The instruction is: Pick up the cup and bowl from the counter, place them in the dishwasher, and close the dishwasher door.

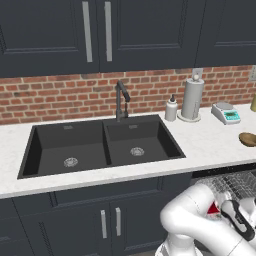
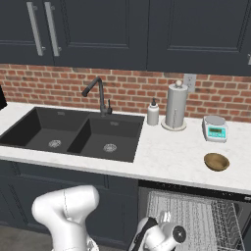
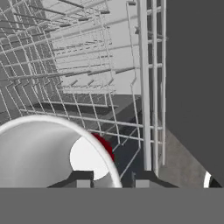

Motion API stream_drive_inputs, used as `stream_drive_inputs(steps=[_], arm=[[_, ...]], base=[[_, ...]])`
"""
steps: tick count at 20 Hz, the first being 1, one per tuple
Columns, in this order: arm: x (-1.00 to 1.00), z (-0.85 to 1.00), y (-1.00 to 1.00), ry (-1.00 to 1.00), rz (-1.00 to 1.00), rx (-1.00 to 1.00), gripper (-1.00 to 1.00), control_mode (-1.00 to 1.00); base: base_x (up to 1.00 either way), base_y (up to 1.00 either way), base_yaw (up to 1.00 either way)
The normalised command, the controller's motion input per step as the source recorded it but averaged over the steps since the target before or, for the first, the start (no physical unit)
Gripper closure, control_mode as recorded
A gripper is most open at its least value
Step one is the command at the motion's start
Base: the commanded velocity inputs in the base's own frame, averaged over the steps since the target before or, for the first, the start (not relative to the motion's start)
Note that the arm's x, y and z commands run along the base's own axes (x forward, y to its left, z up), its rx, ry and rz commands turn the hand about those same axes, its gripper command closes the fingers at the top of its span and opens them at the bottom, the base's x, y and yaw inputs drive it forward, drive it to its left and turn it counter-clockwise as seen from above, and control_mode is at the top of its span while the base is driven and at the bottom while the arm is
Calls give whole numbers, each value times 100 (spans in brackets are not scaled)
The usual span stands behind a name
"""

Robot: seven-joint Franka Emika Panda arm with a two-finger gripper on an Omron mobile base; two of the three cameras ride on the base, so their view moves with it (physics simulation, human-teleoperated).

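The cup [image 3: 43, 153] shows close up in the hand view, pale inside with a sliver of red outside [image 3: 106, 148]. Its rim runs between the two fingertips of my gripper [image 3: 111, 181], which stand apart on either side of the thin wall, open. The cup is low inside the dishwasher, over the grey wire rack [image 3: 87, 65]. From the left base view a bit of red cup [image 1: 213, 208] peeks out behind my forearm. The brown bowl [image 2: 216, 162] sits on the white counter [image 2: 171, 152] above the dishwasher rack [image 2: 196, 215]; the same bowl [image 1: 247, 139] lies at the left base view's right edge.
A black double sink [image 2: 78, 135] with its faucet [image 2: 98, 95] is set in the counter. A soap bottle [image 2: 153, 113], paper-towel roll [image 2: 176, 107] and small scale [image 2: 214, 128] stand along the brick wall. A dark flat panel [image 3: 197, 65] rises beside the rack.
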Motion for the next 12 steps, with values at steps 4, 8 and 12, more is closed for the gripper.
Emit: stream_drive_inputs(steps=[4,8,12], arm=[[6,-11,-12,0,0,1,-100,-100],[0,0,-33,-1,0,6,-100,-100],[0,0,-33,0,0,7,-100,-100]], base=[[0,0,0],[0,0,0],[0,0,0]])
